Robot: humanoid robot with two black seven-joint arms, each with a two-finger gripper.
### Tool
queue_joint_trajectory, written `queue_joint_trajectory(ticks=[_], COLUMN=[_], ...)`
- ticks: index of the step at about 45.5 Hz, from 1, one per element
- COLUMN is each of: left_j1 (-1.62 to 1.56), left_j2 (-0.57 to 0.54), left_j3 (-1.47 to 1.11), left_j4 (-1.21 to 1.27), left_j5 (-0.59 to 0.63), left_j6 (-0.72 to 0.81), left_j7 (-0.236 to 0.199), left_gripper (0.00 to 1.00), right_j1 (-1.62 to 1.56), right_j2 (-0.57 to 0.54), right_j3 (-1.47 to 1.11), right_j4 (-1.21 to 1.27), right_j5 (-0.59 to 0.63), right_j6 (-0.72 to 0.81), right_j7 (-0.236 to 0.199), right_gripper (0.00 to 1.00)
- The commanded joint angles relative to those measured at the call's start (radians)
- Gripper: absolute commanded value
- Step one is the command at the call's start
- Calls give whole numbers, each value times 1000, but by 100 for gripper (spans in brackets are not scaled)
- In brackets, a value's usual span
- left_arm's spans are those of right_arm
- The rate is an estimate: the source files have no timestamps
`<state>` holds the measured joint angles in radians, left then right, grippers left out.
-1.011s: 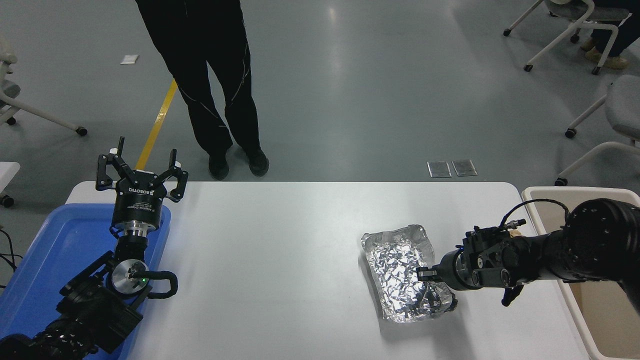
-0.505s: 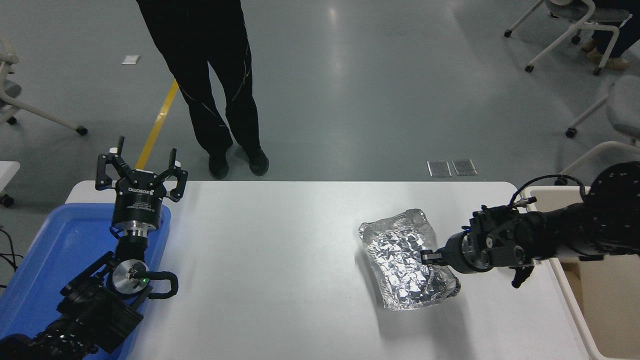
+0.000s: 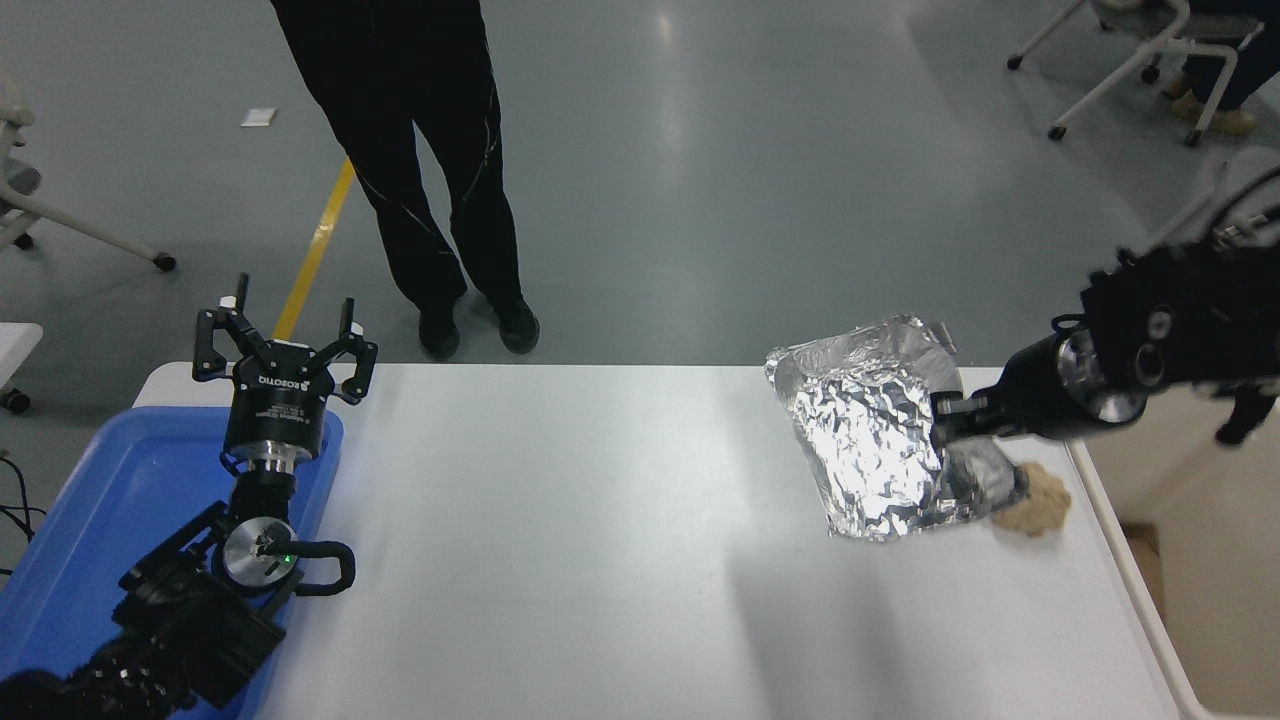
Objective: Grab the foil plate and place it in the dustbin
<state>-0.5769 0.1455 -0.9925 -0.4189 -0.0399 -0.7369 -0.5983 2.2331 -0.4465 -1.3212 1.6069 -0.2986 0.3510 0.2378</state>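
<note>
White table (image 3: 600, 560) below, grey floor beyond. My right gripper (image 3: 945, 418) is clenched on the foil plate (image 3: 870, 430), airborne right of centre. Dustbin (image 3: 1185, 560) sits lower right: carry past its rim before releasing, grip gentle. Left gripper (image 3: 283, 345) parked, spread.
</note>
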Motion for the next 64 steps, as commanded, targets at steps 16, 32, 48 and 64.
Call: queue_joint_trajectory(ticks=[16,32,48,64], left_j1=[2,2,2,2], left_j2=[0,0,0,0], left_j3=[0,0,0,0], left_j4=[0,0,0,0], left_j5=[0,0,0,0], left_j6=[2,1,1,1], left_j7=[0,0,0,0], left_gripper=[99,99,99,99], right_j1=[457,219,-467,-1122], right_j2=[-92,-159,-288,-253], right_j3=[-69,-79,195,640], right_j4=[74,-185,-812,-1265], right_j5=[-1,-10,9,33], right_j6=[367,332,217,79], right_j7=[61,60,55,48], right_gripper=[0,0,0,0])
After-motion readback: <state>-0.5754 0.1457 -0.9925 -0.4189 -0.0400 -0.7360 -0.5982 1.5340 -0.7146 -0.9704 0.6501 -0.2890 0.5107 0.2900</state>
